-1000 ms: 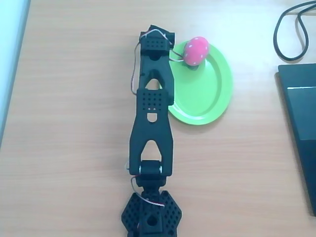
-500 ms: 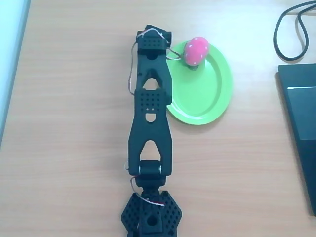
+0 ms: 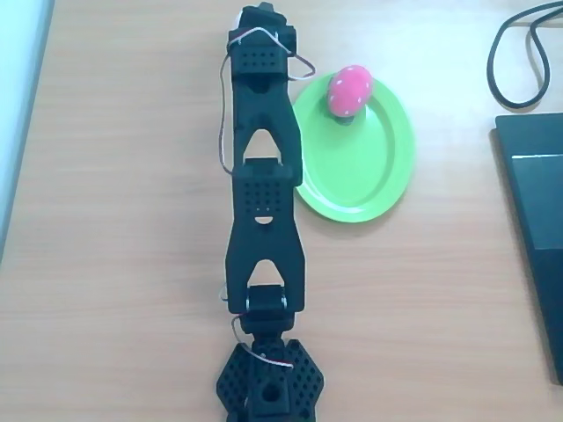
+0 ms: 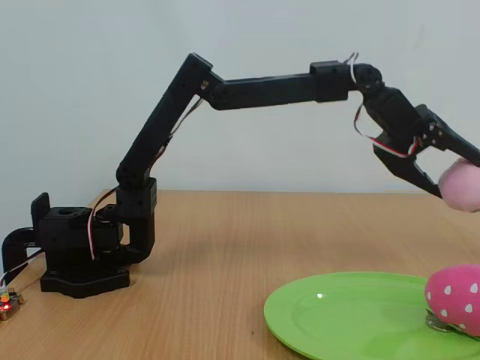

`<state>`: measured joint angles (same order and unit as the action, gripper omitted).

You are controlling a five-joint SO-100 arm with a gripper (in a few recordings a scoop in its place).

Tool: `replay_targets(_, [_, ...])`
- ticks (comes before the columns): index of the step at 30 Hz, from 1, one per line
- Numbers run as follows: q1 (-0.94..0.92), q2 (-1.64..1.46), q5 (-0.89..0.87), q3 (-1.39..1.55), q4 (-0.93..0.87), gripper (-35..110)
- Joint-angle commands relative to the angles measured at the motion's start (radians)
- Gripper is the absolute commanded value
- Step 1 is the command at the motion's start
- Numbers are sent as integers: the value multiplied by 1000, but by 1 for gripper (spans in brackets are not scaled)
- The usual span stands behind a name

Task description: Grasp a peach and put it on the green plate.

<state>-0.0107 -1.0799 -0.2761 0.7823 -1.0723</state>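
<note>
End effector (image 4: 450, 174) extended farther, one peach (image 4: 461, 184) gripped, one green plate (image 4: 352, 315).

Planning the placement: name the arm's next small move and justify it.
Probably swing sideways to bring the peach over the bare middle of the green plate, then lower. The gripper holds the peach high above the table, the arm reaches past the plate's left rim, and the pink-red fruit occupies its far end.

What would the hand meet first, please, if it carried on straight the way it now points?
Probably the table. In the fixed view the hand, shut on the peach, slants downward; the overhead view suggests its line passes beside the plate, though depth is uncertain.
</note>
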Motion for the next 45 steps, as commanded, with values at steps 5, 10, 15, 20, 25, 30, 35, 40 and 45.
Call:
replay_targets(5, [-31,-253,3,166,-124,25])
replay_targets(10, [-69,-376,17,311,-207,26])
replay_targets(15, [-129,-466,34,433,-291,26])
replay_targets(20, [-196,-512,51,517,-354,26])
replay_targets(25, [-270,-503,46,557,-416,26])
replay_targets(30, [-318,-440,40,558,-413,27])
replay_targets(35, [-354,-344,28,512,-402,27])
replay_targets(40, [-383,-249,23,448,-380,27])
replay_targets(45, [-397,-181,32,399,-348,27])
